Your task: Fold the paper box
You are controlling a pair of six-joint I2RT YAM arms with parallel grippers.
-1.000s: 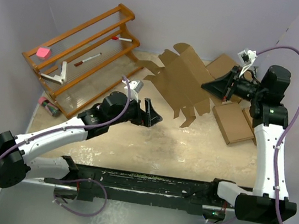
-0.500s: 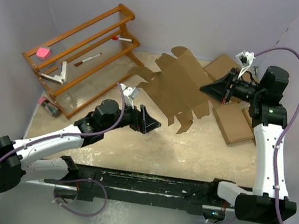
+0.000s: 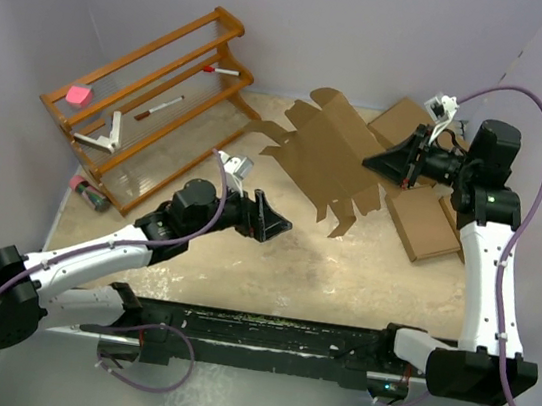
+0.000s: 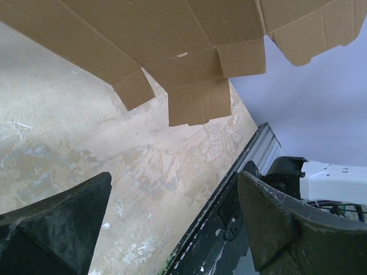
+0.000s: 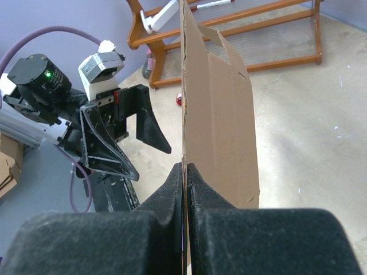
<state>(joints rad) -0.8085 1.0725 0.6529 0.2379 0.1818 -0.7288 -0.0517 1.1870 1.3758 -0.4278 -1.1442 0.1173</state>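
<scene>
right gripper (image 5: 184,171) pinches paper box (image 3: 323,155) edge aloft; left gripper (image 3: 275,220) spread, empty, near it

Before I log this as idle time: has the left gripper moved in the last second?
Yes. The left gripper drew back slightly, down the image, away from the wooden rack.

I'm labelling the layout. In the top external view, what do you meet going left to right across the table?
wooden rack → paper box → flat brown box → right arm's white forearm
</scene>
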